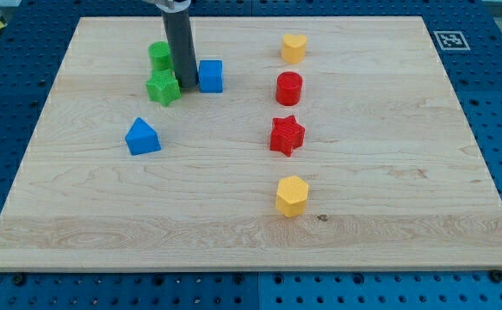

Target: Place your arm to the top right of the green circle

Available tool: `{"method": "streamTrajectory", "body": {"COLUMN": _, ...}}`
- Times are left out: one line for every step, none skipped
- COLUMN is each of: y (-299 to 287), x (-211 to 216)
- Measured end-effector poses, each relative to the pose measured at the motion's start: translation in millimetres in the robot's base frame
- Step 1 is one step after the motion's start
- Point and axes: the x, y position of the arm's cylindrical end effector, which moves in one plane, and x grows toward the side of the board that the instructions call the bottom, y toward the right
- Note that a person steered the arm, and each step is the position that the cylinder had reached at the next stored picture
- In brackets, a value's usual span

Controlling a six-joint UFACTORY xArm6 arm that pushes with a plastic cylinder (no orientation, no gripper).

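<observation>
The green circle [159, 55] stands near the view's top left, partly hidden by my rod. A green star [163, 88] lies just below it. My tip [187, 84] rests on the board between the green star and a blue cube [210, 76], to the lower right of the green circle.
A blue triangular block [142, 137] lies at the left. A yellow block [294, 48], a red cylinder [289, 88], a red star [287, 135] and a yellow hexagon [291, 195] form a column right of centre. The wooden board [405, 172] sits on a blue pegboard.
</observation>
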Motion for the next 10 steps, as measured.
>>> {"method": "streamTrajectory", "body": {"y": -3.3, "x": 0.0}}
{"method": "streamTrajectory", "body": {"y": -3.7, "x": -23.4}}
{"method": "streamTrajectory", "body": {"y": -3.7, "x": -70.4}}
{"method": "streamTrajectory", "body": {"y": -3.8, "x": -112.1}}
{"method": "streamTrajectory", "body": {"y": -3.8, "x": -120.7}}
{"method": "streamTrajectory", "body": {"y": -3.8, "x": -119.8}}
{"method": "streamTrajectory", "body": {"y": -3.8, "x": -104.9}}
{"method": "streamTrajectory", "body": {"y": -3.8, "x": -89.9}}
{"method": "streamTrajectory", "body": {"y": -3.8, "x": -73.8}}
{"method": "streamTrajectory", "body": {"y": -3.8, "x": -62.4}}
